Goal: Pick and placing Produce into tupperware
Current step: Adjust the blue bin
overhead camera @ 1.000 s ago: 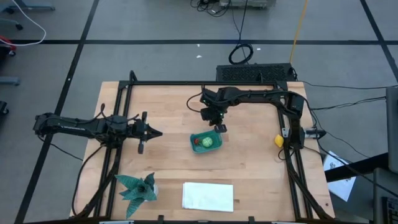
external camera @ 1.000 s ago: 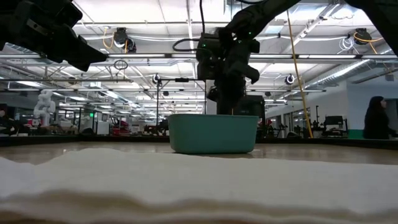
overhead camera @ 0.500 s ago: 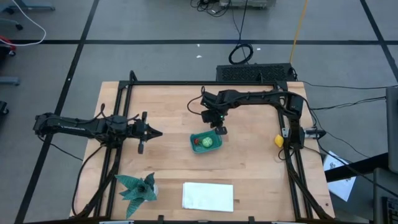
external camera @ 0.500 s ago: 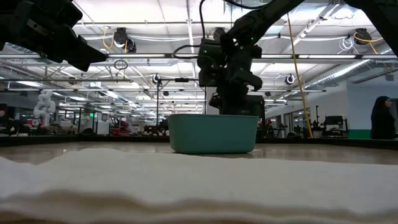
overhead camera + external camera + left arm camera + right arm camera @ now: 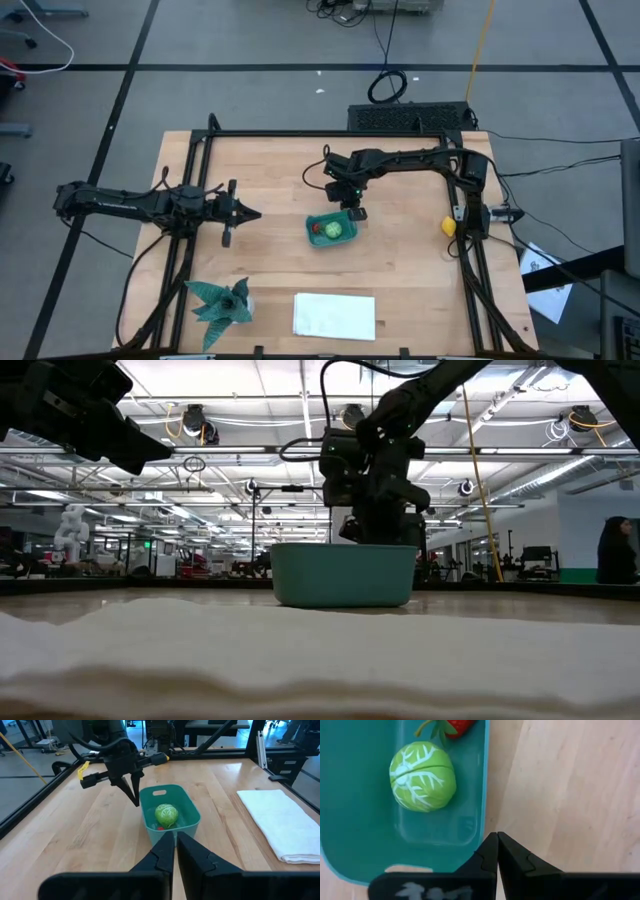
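Note:
The teal tub [image 5: 331, 229] stands on the table's middle, with the round light green piece [image 5: 422, 776] and the red piece [image 5: 460, 725] inside it. The yellow piece [image 5: 448, 226] lies on the table by the right arm's base, far from both grippers. My right gripper [image 5: 496, 842] is shut and points down just outside the tub's far right corner [image 5: 142, 796]. In the low view it hangs behind the tub [image 5: 342, 575], its tips hidden by the rim. My left gripper [image 5: 175, 847] is shut and waits level, above the table left of the tub. My right gripper's shut fingertips [image 5: 490, 845] stand right at the outer edge of the tub's rim [image 5: 484, 820], coming from above; whether they touch it I cannot tell.
A folded white cloth [image 5: 334, 315] lies by the near edge, and a teal-leaved plant in a white pot stands left of it. Black frame rails [image 5: 190, 200] run along the table's sides. A person [image 5: 612, 550] stands in the room far behind.
My right gripper has come down a little beside the tub's far right corner and drifted slightly toward the near edge. The tub and the pieces in it have stayed where they were.

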Available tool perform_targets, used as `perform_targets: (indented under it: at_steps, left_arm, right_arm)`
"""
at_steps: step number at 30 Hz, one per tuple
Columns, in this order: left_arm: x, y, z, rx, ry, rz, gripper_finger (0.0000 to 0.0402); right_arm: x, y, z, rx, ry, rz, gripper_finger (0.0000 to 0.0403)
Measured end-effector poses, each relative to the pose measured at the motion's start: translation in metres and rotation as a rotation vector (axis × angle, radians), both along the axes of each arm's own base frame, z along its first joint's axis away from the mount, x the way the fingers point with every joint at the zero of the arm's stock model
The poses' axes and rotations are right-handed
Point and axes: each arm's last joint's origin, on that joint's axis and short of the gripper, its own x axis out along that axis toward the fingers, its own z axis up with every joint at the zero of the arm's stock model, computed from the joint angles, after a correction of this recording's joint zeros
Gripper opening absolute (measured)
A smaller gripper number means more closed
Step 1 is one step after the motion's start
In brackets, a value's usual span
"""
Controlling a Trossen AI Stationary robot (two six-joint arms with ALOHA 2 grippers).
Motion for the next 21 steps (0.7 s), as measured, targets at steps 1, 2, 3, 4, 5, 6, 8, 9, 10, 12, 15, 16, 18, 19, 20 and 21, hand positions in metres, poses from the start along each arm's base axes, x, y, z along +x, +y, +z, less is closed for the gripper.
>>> perform_targets:
  at_steps: [1,2,3,4,5,6,8,9,10,12,15,16,18,19,20,21]
  left_arm:
    - [0.0,0.0,0.0,0.0,0.0,0.0,0.0026]
    - [0.0,0.0,0.0,0.0,0.0,0.0,0.0026]
    - [0.0,0.0,0.0,0.0,0.0,0.0,0.0026]
    - [0.0,0.0,0.0,0.0,0.0,0.0,0.0026]
    - [0.0,0.0,0.0,0.0,0.0,0.0,0.0026]
    - [0.0,0.0,0.0,0.0,0.0,0.0,0.0026]
    - [0.0,0.0,0.0,0.0,0.0,0.0,0.0026]
    - [0.0,0.0,0.0,0.0,0.0,0.0,0.0026]
    - [0.0,0.0,0.0,0.0,0.0,0.0,0.0026]
    - [0.0,0.0,0.0,0.0,0.0,0.0,0.0026]
    - [0.0,0.0,0.0,0.0,0.0,0.0,0.0026]
    - [0.0,0.0,0.0,-0.001,0.0,0.0,0.0026]
    - [0.0,0.0,0.0,-0.001,0.0,0.0,0.0026]
    - [0.0,0.0,0.0,-0.001,0.0,0.0,0.0026]
    - [0.0,0.0,0.0,-0.002,0.0,0.0,0.0026]
    - [0.0,0.0,0.0,-0.004,0.0,0.001,0.0026]
  right_arm:
    - [0.0,0.001,0.0,0.001,0.001,0.001,0.0]
    - [0.0,0.002,0.0,0.003,0.002,0.003,0.0]
    - [0.001,0.003,0.0,0.004,0.004,0.004,0.0]
    - [0.001,0.005,0.0,0.005,0.007,0.006,0.0]
    - [0.001,0.006,0.0,0.006,0.011,0.01,0.0]
    - [0.001,0.008,0.0,0.008,0.014,0.013,0.0]
    - [0.001,0.011,0.0,0.013,0.024,0.011,0.0]
    - [0.0,0.012,-0.001,0.017,0.033,0.01,0.0]
    - [0.0,0.013,-0.001,0.019,0.038,0.011,0.0]
    - [0.0,0.016,-0.001,0.021,0.046,0.017,0.0]
    - [0.0,0.019,-0.001,0.024,0.059,0.025,0.0]
    - [0.0,0.02,-0.001,0.025,0.061,0.025,0.0]
    - [0.0,0.021,-0.001,0.026,0.061,0.023,0.0]
    - [0.0,0.022,-0.001,0.026,0.062,0.024,0.0]
    - [0.0,0.022,-0.001,0.027,0.063,0.022,0.0]
    - [0.0,0.022,-0.001,0.028,0.063,0.021,0.0]
